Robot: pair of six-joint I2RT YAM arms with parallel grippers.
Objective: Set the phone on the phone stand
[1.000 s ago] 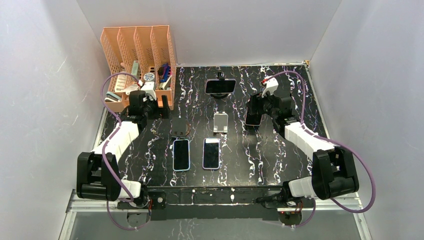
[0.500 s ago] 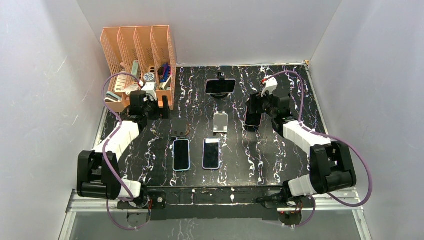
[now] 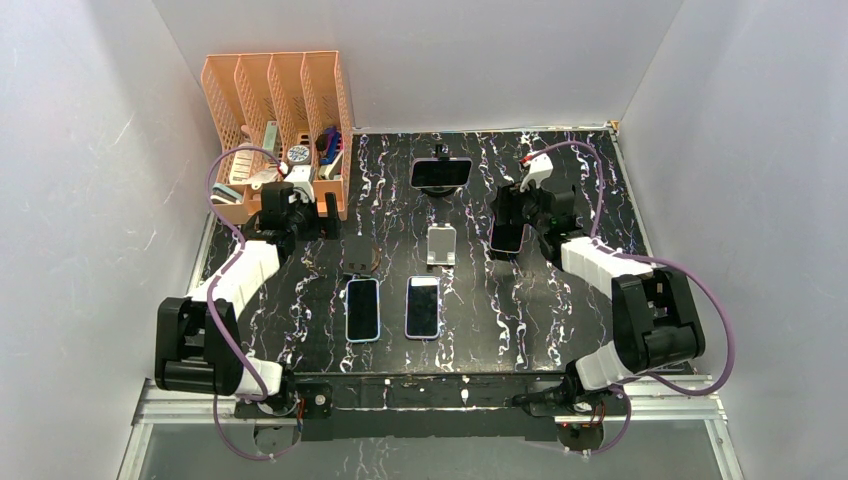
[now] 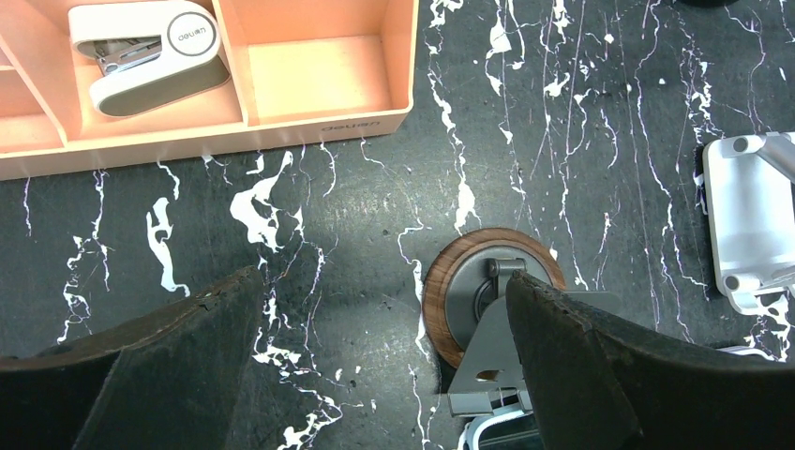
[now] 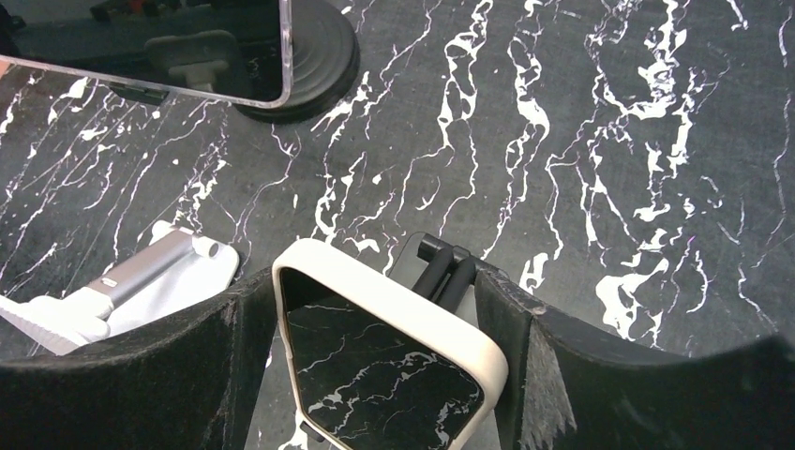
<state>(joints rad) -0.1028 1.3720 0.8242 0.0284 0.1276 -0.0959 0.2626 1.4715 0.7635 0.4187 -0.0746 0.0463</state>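
Pinching the cream-cased phone [image 5: 384, 361] across its width with the right gripper [image 5: 371, 309], long axis tilting up toward the black stand [image 5: 441, 267], while keeping the left gripper [image 4: 384, 291] spread wide.

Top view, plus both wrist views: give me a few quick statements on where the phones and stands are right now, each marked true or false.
1. Two phones lie flat on the table, side by side. True.
2. The left tool grips a phone. False: it is open and empty, above the wood-based stand.
3. A cream-cased phone sits inside the right tool. True.
4. The far stand is empty. False: it carries a sideways phone.
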